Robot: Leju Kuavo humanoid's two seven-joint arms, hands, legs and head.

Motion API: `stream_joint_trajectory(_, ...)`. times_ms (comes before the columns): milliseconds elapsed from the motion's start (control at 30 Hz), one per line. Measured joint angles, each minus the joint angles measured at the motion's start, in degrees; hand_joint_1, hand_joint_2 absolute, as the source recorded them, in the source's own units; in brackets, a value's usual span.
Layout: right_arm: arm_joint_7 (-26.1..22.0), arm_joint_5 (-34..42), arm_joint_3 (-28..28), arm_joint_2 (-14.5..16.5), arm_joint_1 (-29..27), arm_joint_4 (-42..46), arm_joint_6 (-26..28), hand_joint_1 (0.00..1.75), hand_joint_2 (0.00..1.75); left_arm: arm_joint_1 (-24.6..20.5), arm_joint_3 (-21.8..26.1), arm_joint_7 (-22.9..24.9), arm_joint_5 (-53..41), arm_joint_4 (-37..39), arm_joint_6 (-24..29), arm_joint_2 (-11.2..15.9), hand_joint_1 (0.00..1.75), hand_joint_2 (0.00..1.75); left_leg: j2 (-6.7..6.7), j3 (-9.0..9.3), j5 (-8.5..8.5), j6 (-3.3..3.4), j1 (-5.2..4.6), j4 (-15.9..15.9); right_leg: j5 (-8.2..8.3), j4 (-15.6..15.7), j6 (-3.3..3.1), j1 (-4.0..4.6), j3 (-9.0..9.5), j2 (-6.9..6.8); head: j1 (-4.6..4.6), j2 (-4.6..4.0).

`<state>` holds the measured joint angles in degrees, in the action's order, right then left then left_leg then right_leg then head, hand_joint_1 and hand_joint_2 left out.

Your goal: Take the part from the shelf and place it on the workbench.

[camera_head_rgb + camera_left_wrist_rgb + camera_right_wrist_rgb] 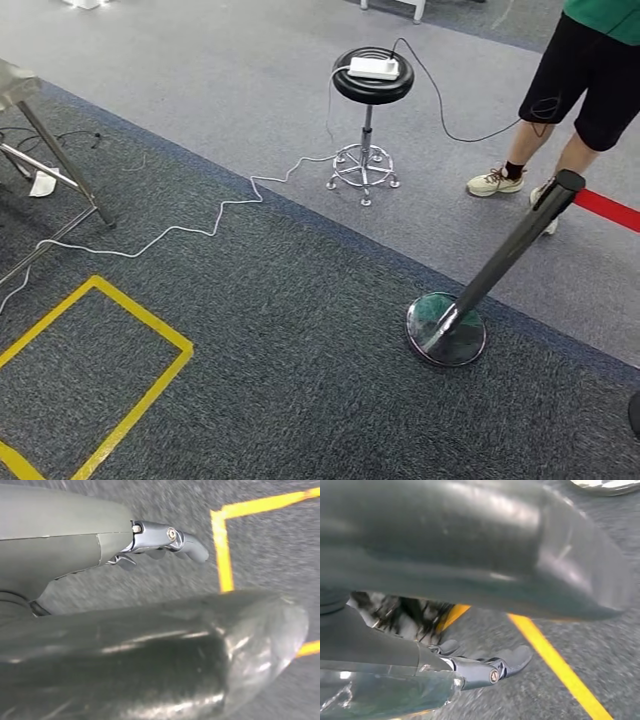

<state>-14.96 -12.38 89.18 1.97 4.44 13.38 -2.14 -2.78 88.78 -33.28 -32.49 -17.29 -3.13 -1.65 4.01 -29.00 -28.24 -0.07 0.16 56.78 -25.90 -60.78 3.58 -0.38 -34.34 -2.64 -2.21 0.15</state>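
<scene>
My left hand (162,542) hangs over grey carpet beside a corner of yellow floor tape (223,545). Its fingers are stretched out and hold nothing. My right hand (490,667) also hangs over the carpet, close to a yellow tape line (561,670), with its fingers out straight and nothing in them. In the head view a metal frame with slanted legs (56,160) stands at the far left edge.
A yellow tape square (98,370) marks the floor at the lower left. A black stool (372,85) carries a white power strip, and its cable (219,215) trails left. A leaning black stanchion (490,270) with a red belt stands on the right. A person (581,90) stands behind it.
</scene>
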Motion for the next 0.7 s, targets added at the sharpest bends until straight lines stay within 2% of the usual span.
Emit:
stream_joint_trajectory(33,-0.32,1.22,0.00,-0.21,0.08,0.02,-0.45,0.00,0.00,-0.06,0.04,-0.40,1.79,-0.19,-0.99,0.10,0.00,0.00,0.43,0.17,-0.16,-0.31,-0.17,0.02,0.39,1.59,-0.31,0.10,0.82,-0.48,0.03,0.00)
stream_joint_trajectory(133,-0.80,3.27,0.00,-0.53,0.04,0.04,-1.22,0.00,0.00,-0.34,0.09,-1.10,5.38,-0.51,-2.91,0.22,0.00,0.00,1.29,0.41,-0.21,-0.88,-0.23,-0.17,0.39,1.93,-1.01,0.30,0.69,0.36,0.12,0.00)
stream_joint_trajectory(233,-0.94,3.76,0.00,-0.61,0.00,0.05,-1.37,0.00,0.00,-0.44,0.09,-1.23,6.28,-0.60,-3.38,0.23,0.00,0.00,1.54,0.47,-0.24,-1.07,-0.18,-0.27,0.46,2.01,-1.23,0.31,0.62,0.66,0.09,0.00)
stream_joint_trajectory(267,-1.15,4.44,0.00,-0.73,0.00,0.08,-1.56,0.00,0.00,-0.47,0.10,-1.38,7.27,-0.71,-3.94,0.24,0.00,0.00,0.88,0.30,-0.73,-1.31,-0.11,0.17,0.59,2.13,-1.51,0.20,0.59,1.08,0.14,0.00)
stream_joint_trajectory(367,-2.05,8.14,0.00,-1.26,0.08,0.17,-2.35,0.00,0.00,-0.24,0.28,-2.12,11.98,-1.31,-5.70,0.25,0.00,0.00,-2.85,-6.37,-6.78,-1.95,0.08,13.25,0.98,2.42,-2.46,-0.09,0.34,4.20,0.37,0.00)
stream_joint_trajectory(400,-2.21,8.90,0.00,-1.35,0.09,0.17,-2.46,0.00,0.00,-0.15,0.34,-2.26,12.89,-1.45,-5.84,0.24,0.00,0.00,-3.39,-8.21,-7.40,-1.93,0.09,16.40,1.02,2.42,-2.54,-0.09,0.29,5.27,0.40,0.00)
stream_joint_trajectory(433,-2.26,9.05,0.00,-1.39,0.06,0.17,-2.46,0.00,0.00,-0.15,0.35,-2.29,13.13,-1.50,-5.85,0.25,0.00,0.00,-3.53,-7.68,-5.61,-1.86,0.12,14.71,1.08,2.42,-2.48,-0.12,0.31,6.02,0.40,0.00)
stream_joint_trajectory(467,-2.28,9.12,0.00,-1.41,0.05,0.17,-2.48,0.00,0.00,-0.15,0.35,-2.32,13.26,-1.58,-5.87,0.25,0.00,0.00,-4.07,-6.23,-3.27,-1.77,0.21,11.26,1.15,2.41,-2.37,-0.16,0.33,6.74,0.40,0.00)
stream_joint_trajectory(500,-2.28,9.24,0.00,-1.42,0.07,0.17,-2.48,0.00,0.00,-0.15,0.36,-2.32,13.37,-1.66,-5.90,0.25,0.00,0.00,-5.34,-4.52,-1.25,-1.69,0.34,7.30,1.23,2.36,-2.17,-0.14,0.29,7.44,0.45,0.00)
stream_joint_trajectory(533,-2.29,9.38,0.00,-1.42,0.14,0.17,-2.48,0.00,0.00,-0.17,0.36,-2.33,13.55,-1.75,-5.95,0.24,0.00,0.00,-6.50,-3.04,0.08,-1.61,0.50,3.90,1.29,2.21,-1.96,-0.09,0.13,8.10,0.48,0.00)
stream_joint_trajectory(600,-2.36,9.90,0.00,-1.47,0.09,0.17,-2.48,0.00,0.00,-0.30,0.35,-2.37,14.22,-1.87,-6.11,0.18,0.00,0.00,-7.89,-1.77,0.70,-1.34,0.58,0.78,1.51,2.22,-1.31,-0.07,-0.25,9.28,0.56,0.00)
stream_joint_trajectory(633,-2.40,10.19,0.00,-1.51,-0.06,0.17,-2.48,0.00,0.00,-0.40,0.35,-2.41,14.60,-1.93,-6.18,0.15,0.00,0.00,-7.46,-1.68,0.70,-1.06,0.55,0.58,1.66,2.36,-0.94,-0.16,-0.48,9.80,0.58,0.00)
stream_joint_trajectory(667,-2.45,10.50,0.00,-1.56,-0.29,0.17,-2.49,0.00,0.00,-0.50,0.36,-2.50,14.92,-1.97,-6.27,0.14,0.00,0.00,-6.90,-1.62,0.83,-0.66,0.52,0.48,1.74,2.44,-0.60,-0.27,-0.60,9.78,0.59,0.00)
stream_joint_trajectory(700,-2.50,10.77,0.00,-1.58,-0.46,0.17,-2.51,0.00,0.00,-0.54,0.37,-2.62,15.21,-2.05,-6.36,0.14,0.00,0.00,-6.33,-1.52,0.96,-0.22,0.52,0.37,1.40,1.96,-0.33,-0.28,-0.88,8.88,0.50,0.00)
